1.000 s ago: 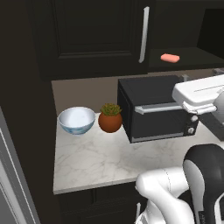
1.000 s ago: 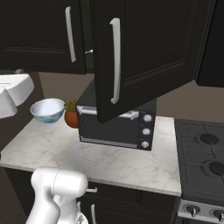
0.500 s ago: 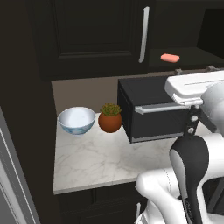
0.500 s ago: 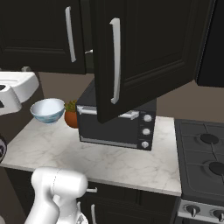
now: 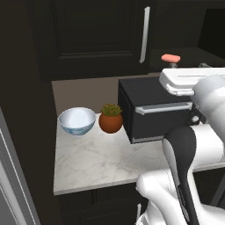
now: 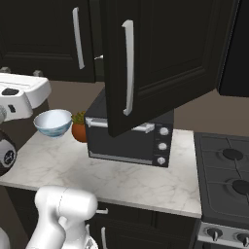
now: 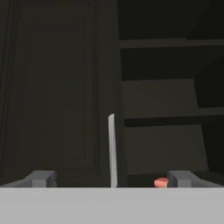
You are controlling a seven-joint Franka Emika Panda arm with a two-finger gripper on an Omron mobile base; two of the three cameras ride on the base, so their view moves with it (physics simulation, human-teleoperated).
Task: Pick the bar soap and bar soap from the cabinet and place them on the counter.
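Observation:
One salmon-pink bar soap (image 5: 170, 58) lies on the lower shelf of the dark cabinet (image 5: 92, 35), behind its open right door (image 6: 160, 63). In the hand view the bar soap (image 7: 161, 182) sits low, just left of the right fingertip, beside the silver handle (image 7: 112, 151) of the shut door. My gripper (image 5: 188, 66) hovers open and holding nothing in front of the shelf, a little right of and below the soap. The gripper (image 6: 20, 72) shows at the left edge of the right base view, and its fingers spread wide in the hand view (image 7: 111, 179). The marble counter (image 5: 96, 162) lies below.
A black toaster oven (image 5: 154, 112) stands on the counter under my hand. A potted plant (image 5: 110, 118) and a pale blue bowl (image 5: 77, 121) sit to its left. The open cabinet door overhangs the oven. A stove (image 6: 226, 170) lies at the right.
My hand has shifted a little up and toward the open cabinet, and the forearm has swung in beneath it. The jaws have stayed open. The soap has not moved.

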